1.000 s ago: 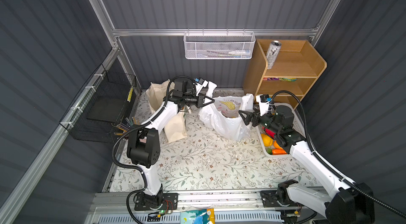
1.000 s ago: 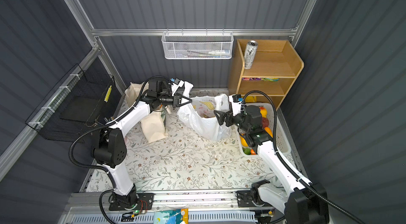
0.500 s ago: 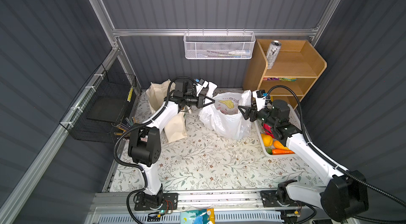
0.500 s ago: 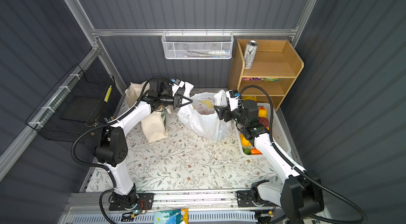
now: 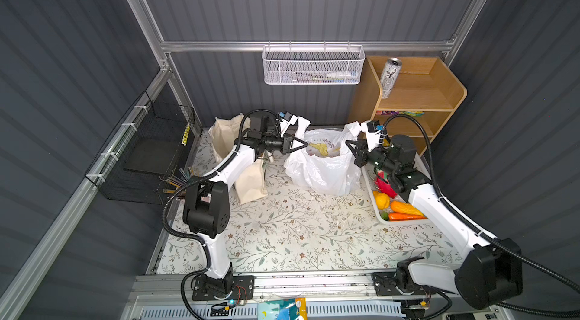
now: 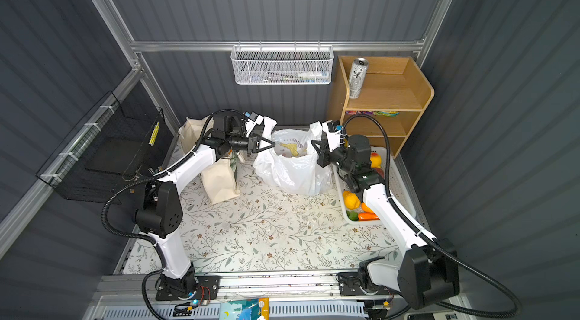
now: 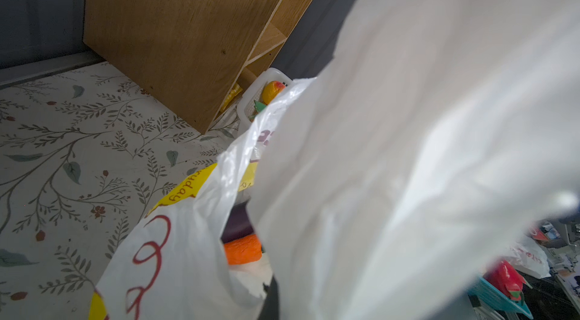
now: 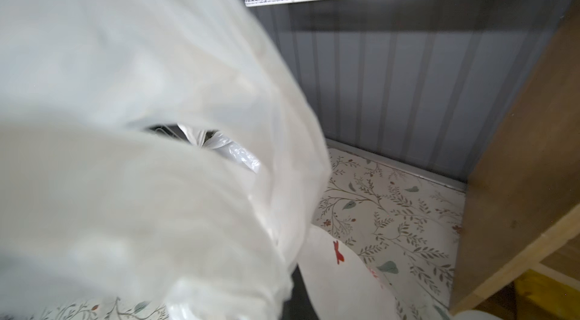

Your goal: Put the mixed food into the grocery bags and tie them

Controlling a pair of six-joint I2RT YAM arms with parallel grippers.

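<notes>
Firmly closed, left fingers [image 5: 302, 144] and right fingers [image 5: 349, 144] pinch the plastic bag [image 5: 326, 171] standing between them.

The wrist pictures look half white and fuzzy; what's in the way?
Left wrist view: the white plastic bag hangs at the lens, out of focus; wooden shelf behind is sharp. Right wrist view: same blurred film, floral mat crisp. Both top views: evenly lit, sharp.

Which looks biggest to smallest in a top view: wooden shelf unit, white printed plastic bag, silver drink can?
1. wooden shelf unit
2. white printed plastic bag
3. silver drink can
</notes>
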